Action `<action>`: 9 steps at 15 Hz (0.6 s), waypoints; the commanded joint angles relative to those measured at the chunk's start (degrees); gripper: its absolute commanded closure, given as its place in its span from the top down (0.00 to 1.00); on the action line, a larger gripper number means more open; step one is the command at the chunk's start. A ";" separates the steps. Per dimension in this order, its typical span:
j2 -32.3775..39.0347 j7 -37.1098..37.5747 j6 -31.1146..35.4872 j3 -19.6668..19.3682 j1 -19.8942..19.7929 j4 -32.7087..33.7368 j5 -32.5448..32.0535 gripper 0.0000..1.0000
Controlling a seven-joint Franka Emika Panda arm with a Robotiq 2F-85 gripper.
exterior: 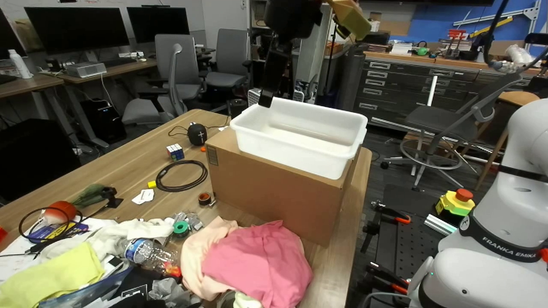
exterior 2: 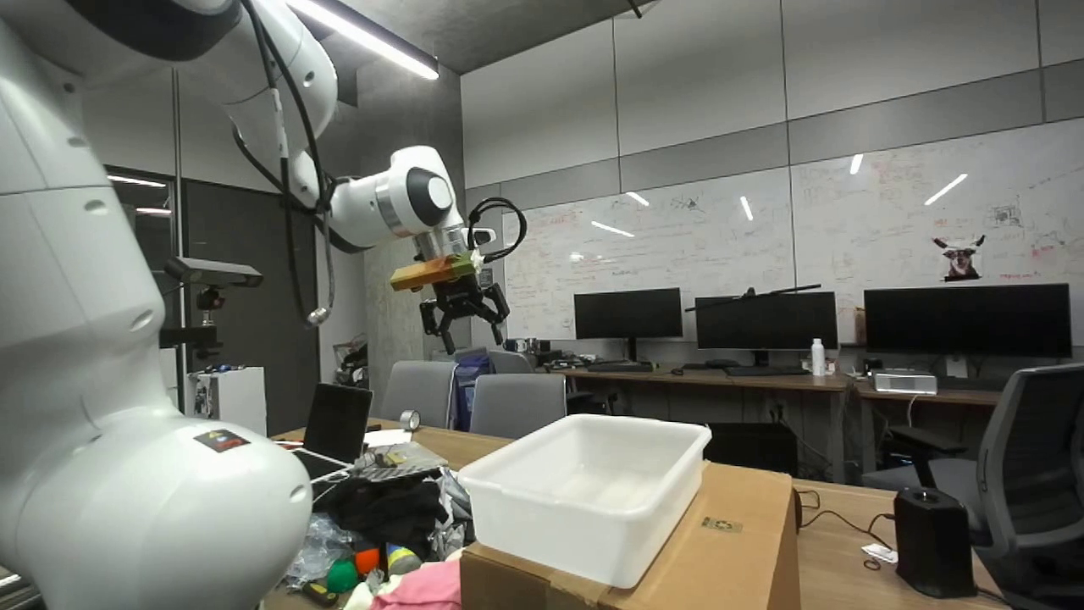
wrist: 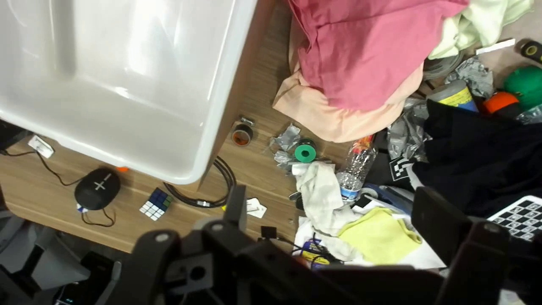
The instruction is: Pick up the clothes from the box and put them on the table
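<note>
The white plastic bin (exterior: 291,154) sits on a brown cardboard box (exterior: 274,196); no clothes show inside the bin (exterior 2: 559,525). A pink cloth (exterior: 261,261) lies over a peach cloth (exterior: 192,256) on the wooden table (exterior: 128,171), beside the cardboard box. Both also show in the wrist view, pink (wrist: 372,55) and peach (wrist: 334,118). A yellow cloth (wrist: 377,237), a white cloth (wrist: 317,195) and a black cloth (wrist: 487,148) lie in the clutter. My gripper (exterior 2: 474,343) is open and empty, high above the table; its spread fingers (wrist: 332,212) show in the wrist view.
On the table lie a clear bottle (exterior: 147,254), a green tape roll (exterior: 181,229), a coiled black cable (exterior: 182,175), a Rubik's cube (exterior: 175,152) and a black speaker (exterior: 197,134). A laptop (exterior 2: 339,421) stands farther along. Desks with monitors (exterior 2: 627,313) are behind.
</note>
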 commanded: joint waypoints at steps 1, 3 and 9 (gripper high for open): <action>-6.41 2.02 -3.93 -2.59 -1.66 -2.30 1.81 0.99; -8.79 0.40 -11.33 -4.04 -2.21 -2.13 1.90 1.00; -13.86 0.14 -30.71 -4.91 -3.11 -1.48 0.45 1.00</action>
